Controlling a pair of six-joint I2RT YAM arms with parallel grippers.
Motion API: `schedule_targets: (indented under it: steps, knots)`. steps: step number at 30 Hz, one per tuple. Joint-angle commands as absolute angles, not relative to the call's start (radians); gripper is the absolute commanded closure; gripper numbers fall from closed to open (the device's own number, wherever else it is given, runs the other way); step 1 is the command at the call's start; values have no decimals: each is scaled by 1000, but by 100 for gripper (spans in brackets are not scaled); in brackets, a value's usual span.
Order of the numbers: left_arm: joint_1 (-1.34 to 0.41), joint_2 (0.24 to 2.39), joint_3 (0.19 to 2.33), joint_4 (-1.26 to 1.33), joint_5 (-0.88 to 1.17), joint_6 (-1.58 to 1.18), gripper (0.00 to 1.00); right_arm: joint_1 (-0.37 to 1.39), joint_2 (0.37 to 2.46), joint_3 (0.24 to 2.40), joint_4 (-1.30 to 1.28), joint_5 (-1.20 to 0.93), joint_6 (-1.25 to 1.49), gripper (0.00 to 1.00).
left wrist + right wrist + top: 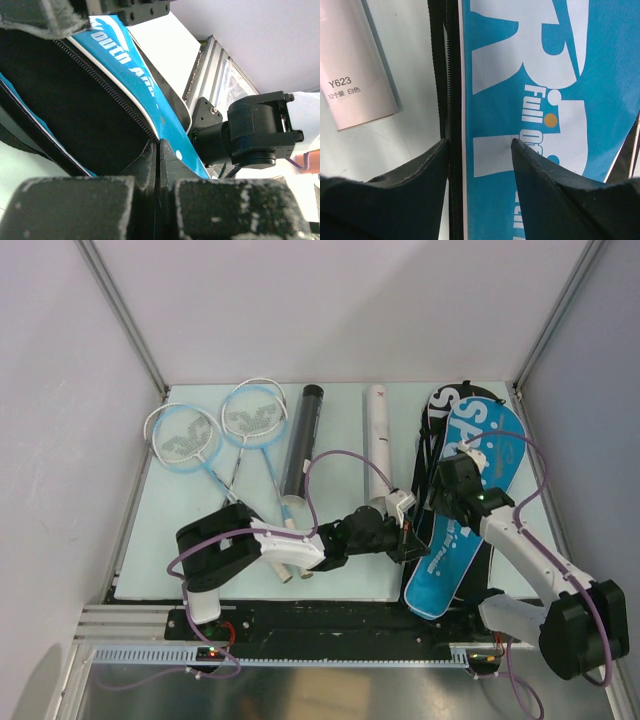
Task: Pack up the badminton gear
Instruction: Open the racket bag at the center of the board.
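Note:
Two pale-blue-headed rackets [185,438] [255,418] lie at the back left. A long black tube [300,445] lies beside them. A blue and black racket bag [475,470] lies at the right. My left gripper [408,538] is shut on the bag's black zipper edge [125,107], with the zipper teeth pinched between its fingertips [148,159]. My right gripper [445,490] is open over the bag's left edge; in the right wrist view the gripper [480,145] straddles the zipper strip [451,75] and the blue cover [530,75]. No shuttlecocks are in view.
A white tube [378,435] lies between the black tube and the bag, and its labelled end shows in the right wrist view [355,65]. The rackets' handles [285,570] lie under my left arm. The right arm's base [257,130] stands near the bag's front end.

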State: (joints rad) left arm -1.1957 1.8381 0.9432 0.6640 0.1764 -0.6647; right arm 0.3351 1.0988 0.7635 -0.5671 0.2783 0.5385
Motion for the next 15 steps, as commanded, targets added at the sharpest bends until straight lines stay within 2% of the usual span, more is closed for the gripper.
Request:
schedule_targets:
  steps: [1,12,15]
  knots:
    - [-1201,1797,971,717,132,-620,100,376,1161,832,-626,391,514,42]
    - [-1203,1776,937,707,60,-597,100,439,1319,893,-699,547,517,43]
    - [-1203,1770,932,706,49,-597,100,450,1346,904,-696,557,523,51]
